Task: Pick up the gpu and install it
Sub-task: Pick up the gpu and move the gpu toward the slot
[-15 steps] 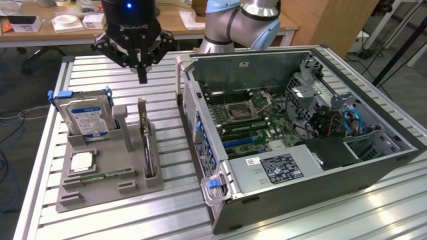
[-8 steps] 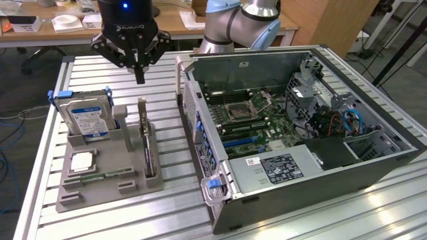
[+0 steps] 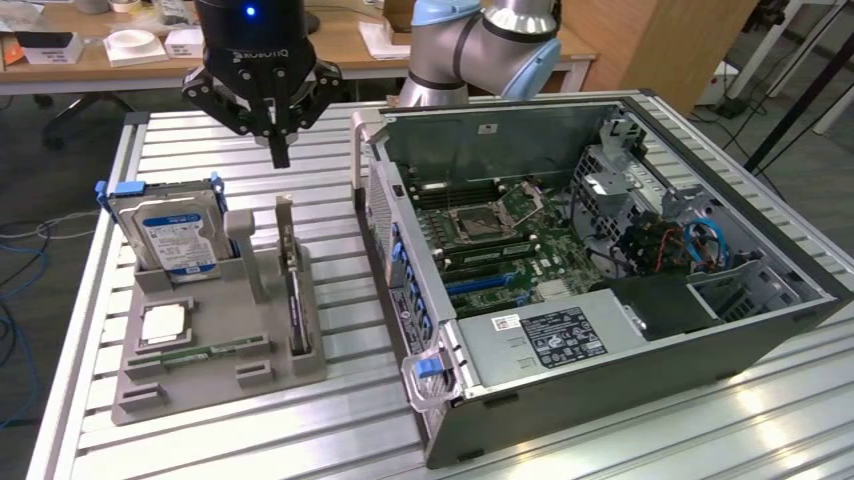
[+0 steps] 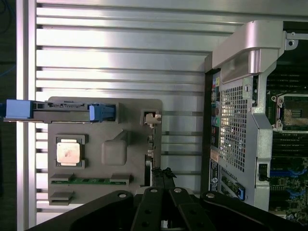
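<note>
The gpu [image 3: 290,280] stands on edge in a slot of the grey holder [image 3: 214,375], its silver bracket end toward the back of the table. My gripper [image 3: 279,152] hangs above the holder's far end, a little above and behind the card, fingers pressed together and holding nothing. In the wrist view the gpu [image 4: 152,139] appears edge-on as a thin strip just ahead of my shut gripper [image 4: 163,174]. The open computer case [image 3: 747,330] lies to the exterior view's right, its motherboard [image 3: 501,235] exposed.
The holder [image 4: 130,108] also carries a silver hard drive [image 3: 167,235] with blue clips, a CPU [image 3: 163,322] and a green memory stick [image 3: 200,352]. The case's side wall [image 3: 387,240] stands close beside the holder. The slatted metal table [image 3: 334,440] lies beneath.
</note>
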Robot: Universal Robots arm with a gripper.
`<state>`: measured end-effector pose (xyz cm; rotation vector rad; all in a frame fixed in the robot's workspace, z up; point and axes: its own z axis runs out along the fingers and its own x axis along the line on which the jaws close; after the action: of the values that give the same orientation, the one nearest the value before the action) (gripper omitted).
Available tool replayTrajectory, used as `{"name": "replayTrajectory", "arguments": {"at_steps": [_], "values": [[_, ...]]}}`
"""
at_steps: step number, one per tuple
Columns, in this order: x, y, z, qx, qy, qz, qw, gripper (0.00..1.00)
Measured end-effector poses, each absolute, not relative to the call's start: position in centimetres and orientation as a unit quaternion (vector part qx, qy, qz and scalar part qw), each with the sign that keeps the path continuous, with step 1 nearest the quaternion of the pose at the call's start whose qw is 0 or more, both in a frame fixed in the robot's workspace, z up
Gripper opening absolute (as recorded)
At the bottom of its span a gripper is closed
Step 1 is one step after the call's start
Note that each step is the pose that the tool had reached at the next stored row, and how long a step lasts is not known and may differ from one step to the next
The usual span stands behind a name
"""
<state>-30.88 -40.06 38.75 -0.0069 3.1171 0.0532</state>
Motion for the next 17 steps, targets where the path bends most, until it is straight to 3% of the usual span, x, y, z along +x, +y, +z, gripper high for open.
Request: {"name": "replayTrajectory", "arguments": {"at_steps": [3, 5, 7, 9, 10, 13, 17], "values": [[-30.88, -40.06, 38.75, -0.002, 1.0, 0.017, 0.012, 0.11], [-30.88, -40.06, 38.75, -0.002, 1.0, 0.017, 0.012, 0.23], [-30.88, -40.06, 38.75, -0.002, 1.0, 0.017, 0.012, 0.23], [-30.87, -40.06, 38.75, -0.002, 1.0, 0.017, 0.012, 0.35], [-30.88, -40.06, 38.75, -0.002, 1.0, 0.017, 0.012, 0.35], [-30.88, -40.06, 38.75, -0.002, 1.0, 0.017, 0.012, 0.47], [-30.88, -40.06, 38.75, -0.002, 1.0, 0.017, 0.012, 0.47]]}}
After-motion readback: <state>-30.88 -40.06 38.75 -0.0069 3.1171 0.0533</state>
